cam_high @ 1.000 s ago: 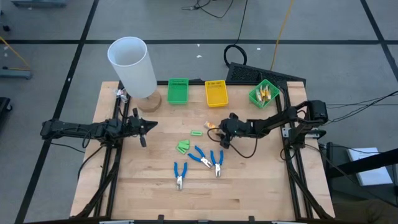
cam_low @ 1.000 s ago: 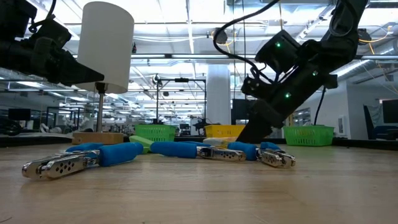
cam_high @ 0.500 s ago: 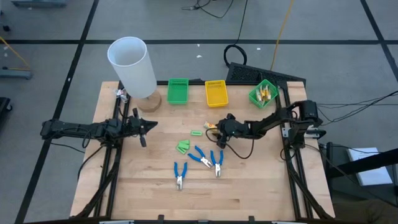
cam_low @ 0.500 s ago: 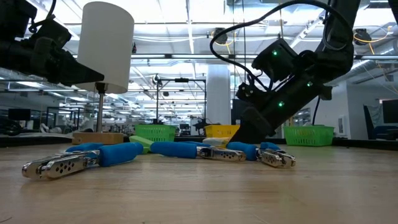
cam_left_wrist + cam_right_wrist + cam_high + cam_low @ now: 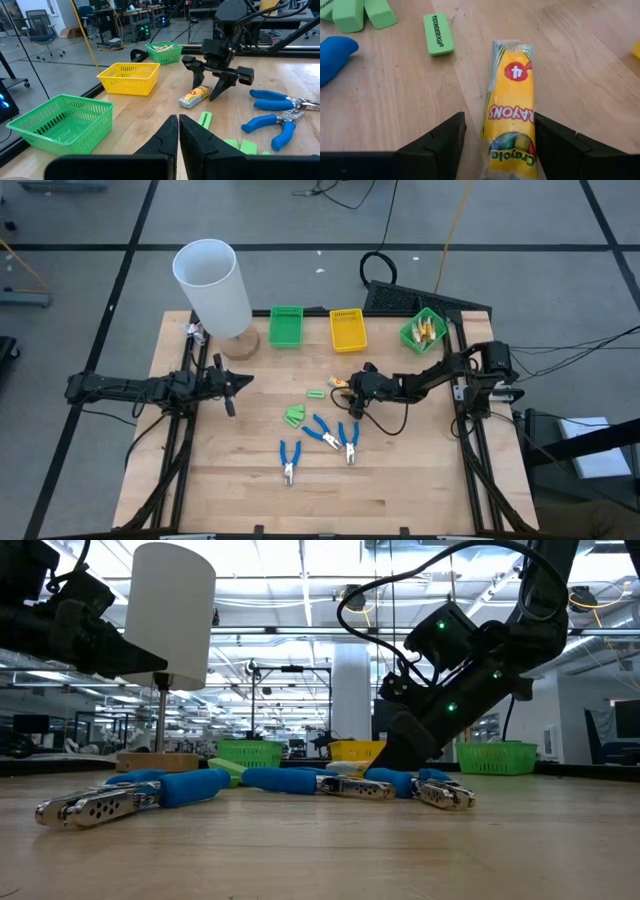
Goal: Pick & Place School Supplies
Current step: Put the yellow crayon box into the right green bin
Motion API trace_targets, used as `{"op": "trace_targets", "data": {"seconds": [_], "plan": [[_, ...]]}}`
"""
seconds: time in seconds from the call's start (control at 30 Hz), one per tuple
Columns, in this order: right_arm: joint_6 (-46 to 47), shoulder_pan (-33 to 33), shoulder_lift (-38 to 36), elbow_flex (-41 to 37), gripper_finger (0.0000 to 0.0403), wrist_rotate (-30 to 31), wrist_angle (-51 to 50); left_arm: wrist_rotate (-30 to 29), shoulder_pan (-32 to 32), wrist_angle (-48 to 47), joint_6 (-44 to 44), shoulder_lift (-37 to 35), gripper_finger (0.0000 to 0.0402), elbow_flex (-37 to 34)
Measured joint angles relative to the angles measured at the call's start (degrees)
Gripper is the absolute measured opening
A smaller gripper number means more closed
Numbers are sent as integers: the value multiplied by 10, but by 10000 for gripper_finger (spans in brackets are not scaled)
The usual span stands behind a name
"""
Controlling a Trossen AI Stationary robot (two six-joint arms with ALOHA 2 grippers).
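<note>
Right gripper (image 5: 495, 145) stands low over the crayon pack (image 5: 512, 107) on the table, jaws spread wide either side of it — straddling, not yet gripping, apparently lined up for a pick. Left gripper (image 5: 178, 131) waits near the table's left edge — pinched closed, empty.

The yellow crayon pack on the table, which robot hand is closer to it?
The right. The right gripper stands open right over the crayon pack, a finger on each side. The left gripper waits shut, far across the table by the white cylinder.
</note>
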Motion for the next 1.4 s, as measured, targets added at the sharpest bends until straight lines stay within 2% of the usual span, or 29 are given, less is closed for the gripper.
{"op": "trace_targets", "data": {"seconds": [0.9,1.4], "plan": [[12,-1,1,-1,212,12,3,0,0,0,0,0,21,0],[13,-1,1,-1,167,14,3,0,0,0,0,0,21,0]]}}
